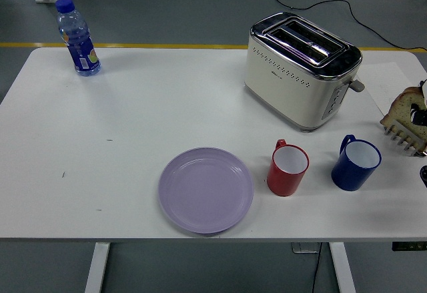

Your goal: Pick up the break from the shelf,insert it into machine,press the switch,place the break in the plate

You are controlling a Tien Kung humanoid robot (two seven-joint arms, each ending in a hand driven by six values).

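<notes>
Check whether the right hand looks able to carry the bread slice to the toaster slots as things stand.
Probably yes: the right hand is at the bread slice on the rack, and bare table lies between there and the toaster.
</notes>
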